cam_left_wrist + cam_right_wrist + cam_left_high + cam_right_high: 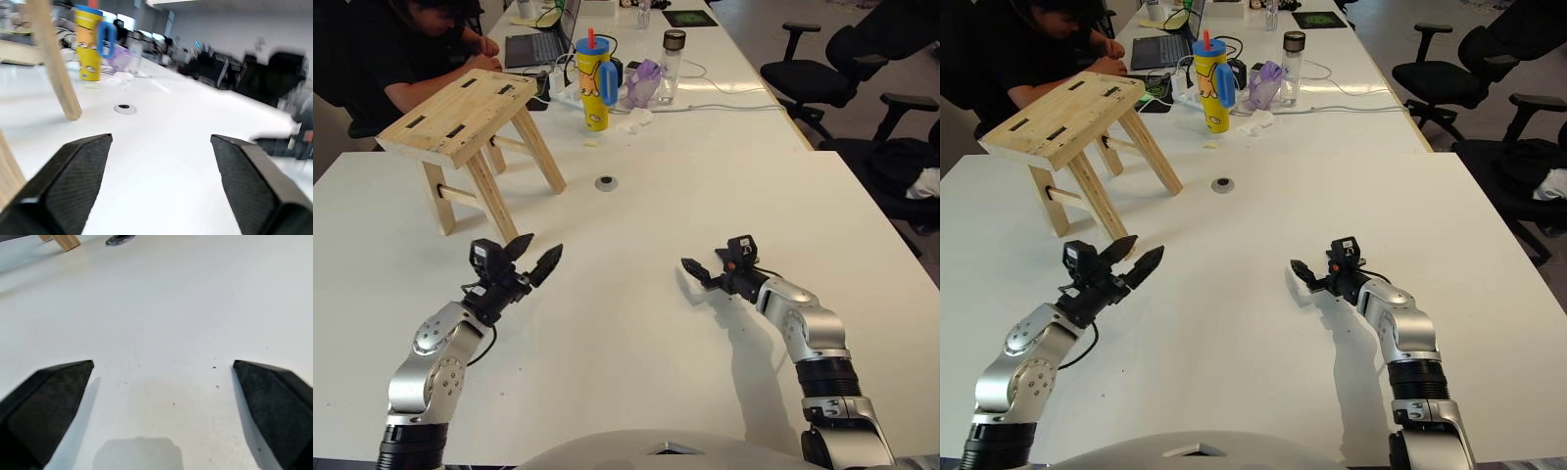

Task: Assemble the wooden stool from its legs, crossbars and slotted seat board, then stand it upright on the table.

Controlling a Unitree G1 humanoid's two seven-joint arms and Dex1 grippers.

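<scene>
Wooden stool (468, 110) stands upright toward the far left of the white table (636, 333), with its slotted seat board (460, 93) on top, splayed legs (495, 201) under it and a crossbar (458, 195) bridging the two nearer legs, so I judge the assembly done and the step in hand to be a clean finish. The left gripper (161, 139) hovers low over the table just in front of the nearest leg with its fingers spread apart and nothing between them. The right gripper (161, 364) sits well apart from the stool near the table's middle, likewise spread wide and empty. To finish well, the left arm should back straight toward the robot rather than sweep sideways, because its fingertips are close enough to the nearest leg that a swing outward could knock the stool or skid it. From here I cannot tell whether every foot sits flat. If a check is wanted, a light press down on the seat board with spread fingers is safer than a pull on a leg, which might loosen a joint. Beyond the stool a grommet (605, 183), a yellow tumbler (592, 86) and a water bottle (671, 65) stand out of both arms' way.
</scene>
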